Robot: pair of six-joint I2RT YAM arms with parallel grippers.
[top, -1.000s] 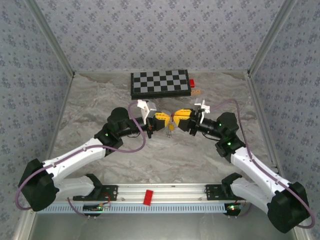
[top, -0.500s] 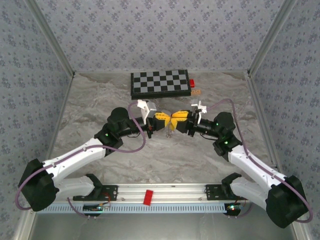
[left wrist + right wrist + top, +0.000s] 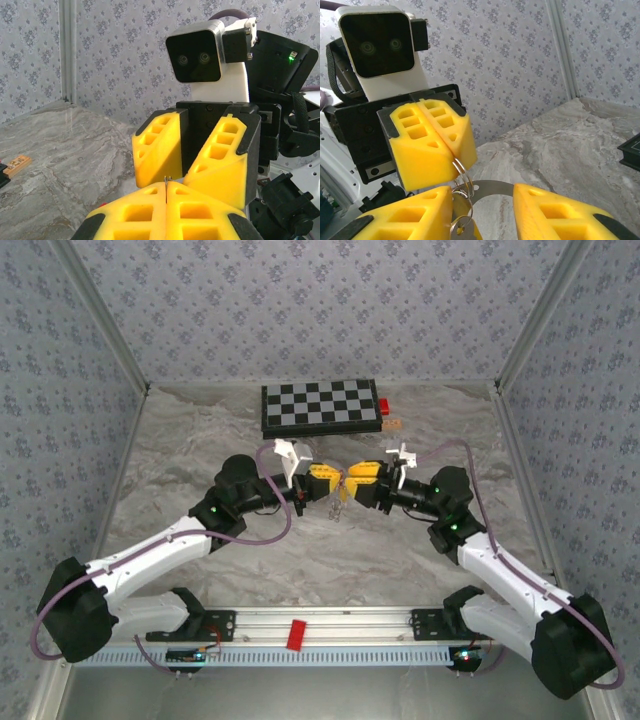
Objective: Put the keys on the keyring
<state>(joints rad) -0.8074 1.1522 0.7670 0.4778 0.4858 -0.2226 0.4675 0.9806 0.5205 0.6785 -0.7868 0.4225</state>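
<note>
On my overhead feed, the two arms meet nose to nose on the near side of the chessboard, well clear of it. The left gripper and right gripper sit tip to tip. The keyring dangles as a small grey shape just below where they meet. A tiny orange block lies on the table just beside the chessboard's near right corner. A red block sits against the board's right end.

On the left wrist camera, my own yellow fingers are pressed together. A thin sliver of metal wire stands up out of the seam between them. Facing me, the right gripper's fingers stand apart, with a clear gap between them. The orange block shows far off on the marbled table.

On the right wrist camera, the left gripper's fingers are clamped on the keyring's wire loops, which hang from their tips. A grey curved strip runs on from those loops across the gap between my own separated fingers. A small metal cluster hangs beside one of these fingers; I cannot tell whether it touches.
</note>
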